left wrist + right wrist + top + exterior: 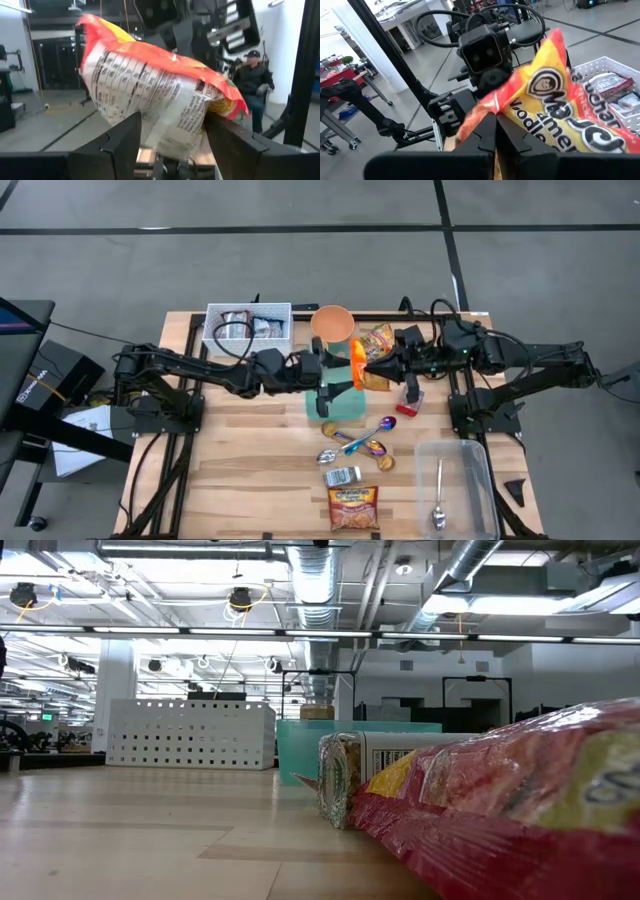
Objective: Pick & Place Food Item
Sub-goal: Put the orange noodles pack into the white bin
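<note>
two arms meet over a noodle packet at mid-desk

near the front edge of the wooden desk (pixel 250 470) lies a red snack packet (pixel 353 508), with a small silver packet (pixel 343 476) just behind it; both fill the low view's foreground. to the right, a clear plastic bin (pixel 455 480) holds a spoon (pixel 438 515). farther in, several crossed spoons (pixel 355 442) lie together, with gold bowls among them.

beyond these, above a teal bin (pixel 340 408), the orange noodle packet (pixel 358 365) hangs in the air between the two arms. the right end effector (pixel 492 131) has its fingers pressed together on one edge of the packet, pinching it. the left end effector (pixel 172 132) faces it from the opposite side, its two dark fingers (pixel 125 140) parted and standing on either side of the packet's printed back; whether they touch the wrapper cannot be told.

behind the meeting point stand a tan bowl (pixel 332 322) and another yellow noodle packet (pixel 378 340), and to the left a white perforated basket (pixel 248 325) with wrapped items inside. a red object (pixel 409 402) lies near the right arm. in the room beyond, a seated person in a dark cap (pixel 252 75) shows in the left wrist view.
</note>
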Robot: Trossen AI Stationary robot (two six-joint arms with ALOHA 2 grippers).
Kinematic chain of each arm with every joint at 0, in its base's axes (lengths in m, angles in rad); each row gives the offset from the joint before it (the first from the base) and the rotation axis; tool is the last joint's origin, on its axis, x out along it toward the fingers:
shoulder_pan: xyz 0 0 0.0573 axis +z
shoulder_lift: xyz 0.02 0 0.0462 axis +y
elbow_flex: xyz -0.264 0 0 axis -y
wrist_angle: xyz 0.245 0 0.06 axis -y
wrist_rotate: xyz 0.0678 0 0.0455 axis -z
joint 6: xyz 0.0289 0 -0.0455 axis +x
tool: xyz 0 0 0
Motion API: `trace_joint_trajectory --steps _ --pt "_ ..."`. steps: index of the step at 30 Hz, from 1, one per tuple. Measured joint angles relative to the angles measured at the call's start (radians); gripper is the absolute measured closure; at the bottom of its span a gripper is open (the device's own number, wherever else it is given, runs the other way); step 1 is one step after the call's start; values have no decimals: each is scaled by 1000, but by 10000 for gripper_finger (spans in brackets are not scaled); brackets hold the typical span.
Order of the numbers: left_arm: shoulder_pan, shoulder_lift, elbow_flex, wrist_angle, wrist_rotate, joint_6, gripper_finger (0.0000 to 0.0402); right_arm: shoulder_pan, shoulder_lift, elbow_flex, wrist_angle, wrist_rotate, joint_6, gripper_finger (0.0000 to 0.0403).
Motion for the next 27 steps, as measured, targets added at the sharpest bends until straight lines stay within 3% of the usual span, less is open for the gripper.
trace_joint_trajectory --steps 5,13,20,27 --pt "2 0 0 27 0 0 242 0 0 0 -4 0 5 403" --pt "2 0 0 24 45 -34 384 0 0 0 7 -3 11 403" --pt "2 -11 0 -5 45 -48 394 0 -4 -1 49 -2 22 379" --pt "2 -125 -8 -325 -58 -44 395 0 -14 0 56 1 82 308"
